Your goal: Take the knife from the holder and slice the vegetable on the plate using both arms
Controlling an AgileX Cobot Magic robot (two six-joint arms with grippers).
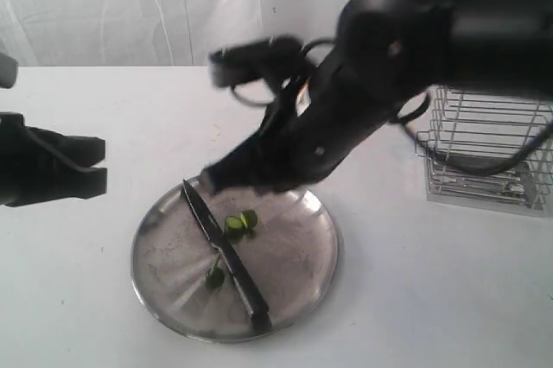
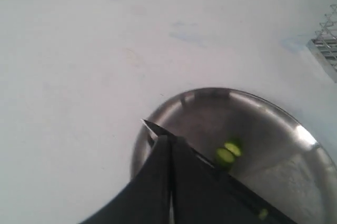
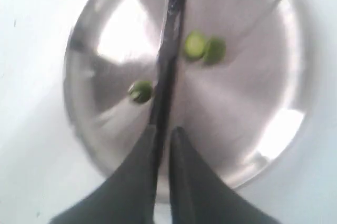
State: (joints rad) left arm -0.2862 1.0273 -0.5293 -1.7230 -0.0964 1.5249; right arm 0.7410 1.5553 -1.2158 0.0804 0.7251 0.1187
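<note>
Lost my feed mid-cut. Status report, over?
Left gripper shut, beside the plate. Right gripper shut, above plate rim. Knife flat across plate, chili in pieces either side. Nothing in the way.

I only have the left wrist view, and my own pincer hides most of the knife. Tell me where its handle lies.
Observer: The knife lies flat across the plate. In the exterior view its handle is at the near rim.
Operator: Give me the right pincer.
Observer: The right pincer hangs over the far rim, beside the blade tip, with its fingers nearly together.
Operator: Now the chili.
Observer: In the exterior view, two slices lie right of the blade and the stem piece lies left of it.
</note>
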